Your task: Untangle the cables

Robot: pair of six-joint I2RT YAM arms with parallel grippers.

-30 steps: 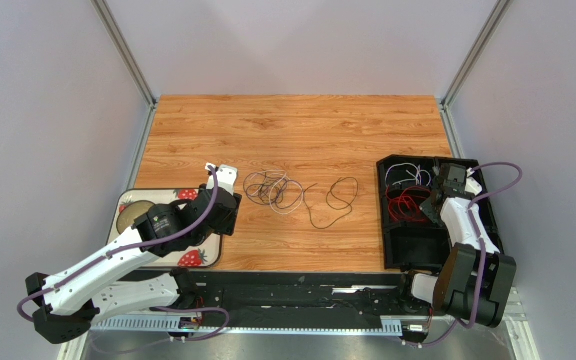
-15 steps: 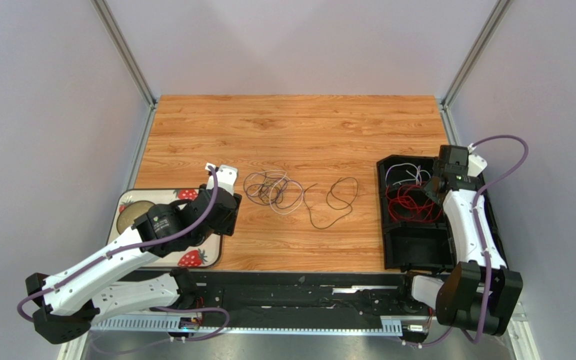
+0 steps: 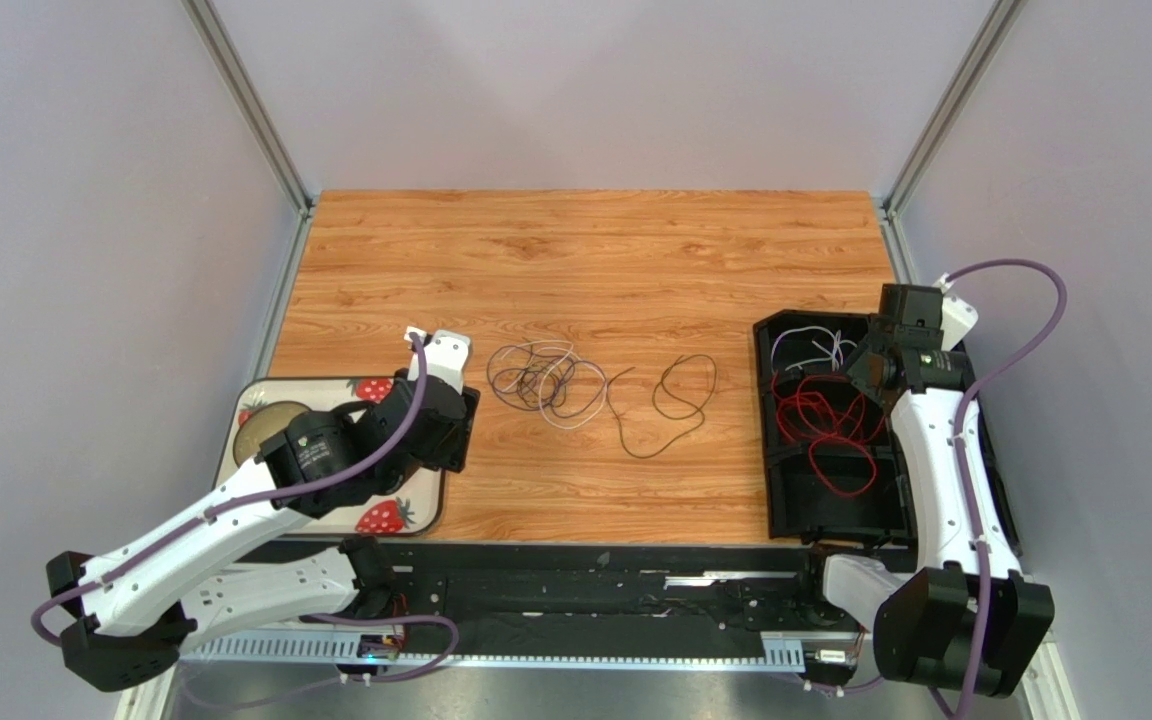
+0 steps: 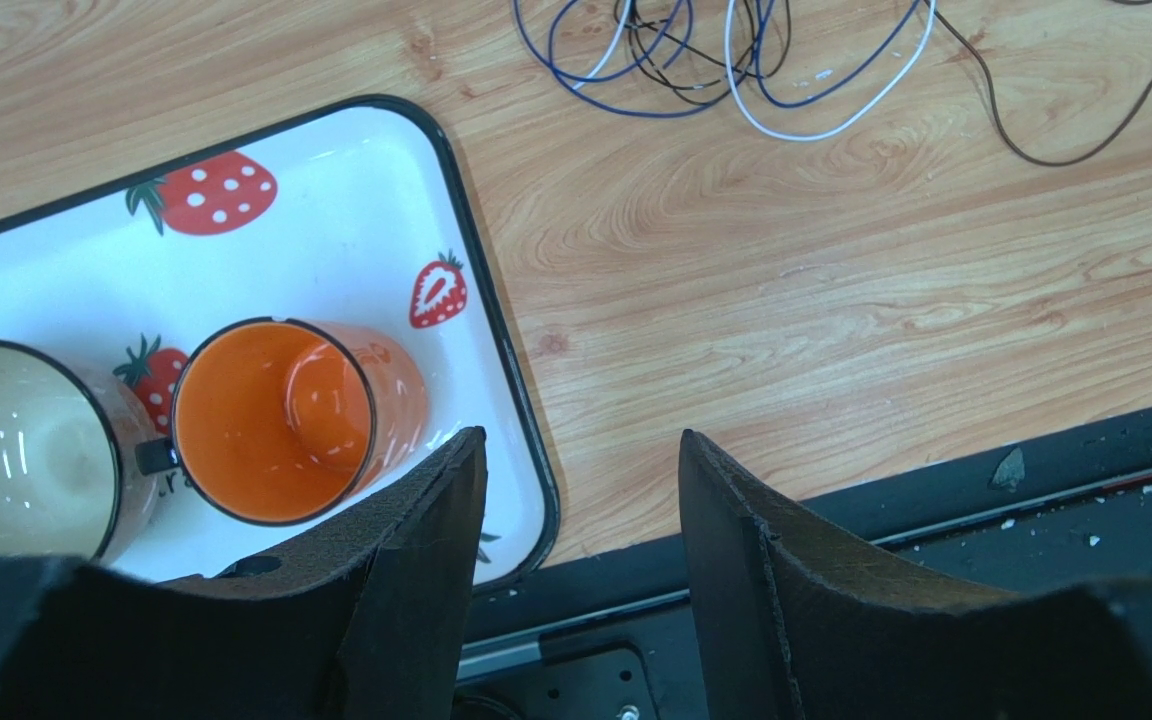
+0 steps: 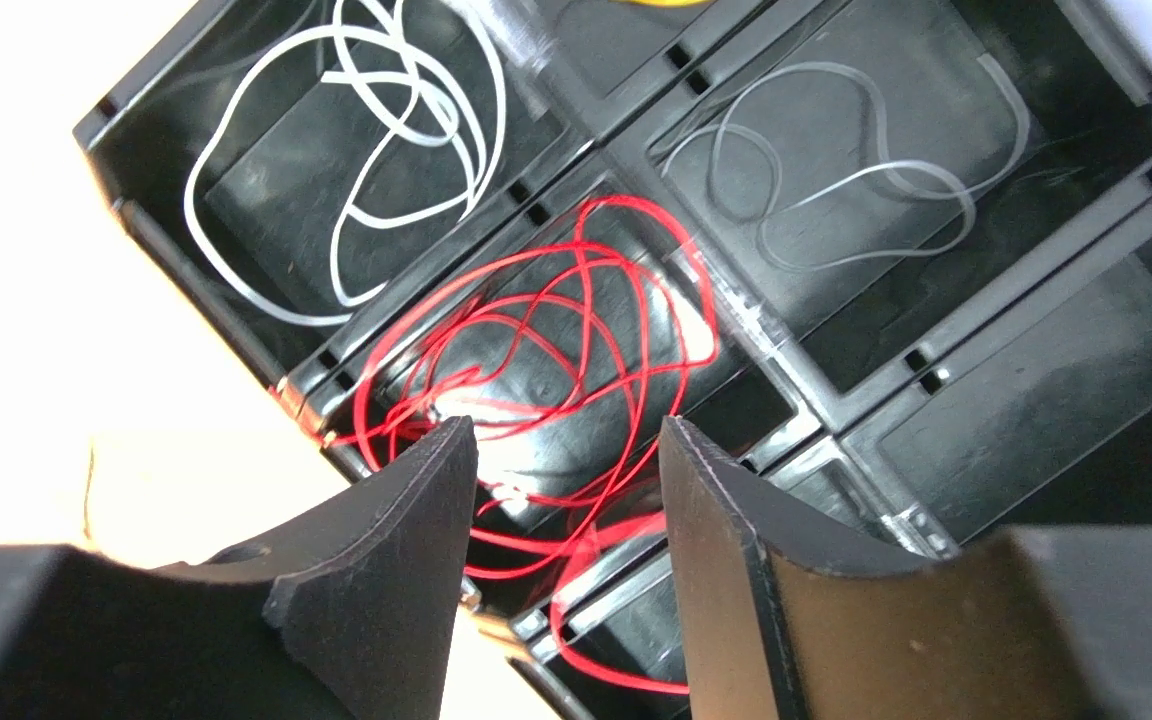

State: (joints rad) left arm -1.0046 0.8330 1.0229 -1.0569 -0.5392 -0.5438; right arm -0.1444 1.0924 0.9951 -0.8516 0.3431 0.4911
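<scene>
**Open and empty on both sides**

The right gripper (image 5: 564,438) hangs over the black bin (image 3: 796,503), jaws apart with nothing between them. Beneath it the red cable (image 5: 552,323) lies in a middle compartment, seemingly spilling over the near divider. A white cable (image 5: 387,132) fills the next one. The left gripper (image 4: 579,458), half open and empty, hovers at the edge of the strawberry tray (image 4: 357,225). The tangled cables (image 3: 545,378) lie in the middle of the table (image 3: 567,255).
</scene>
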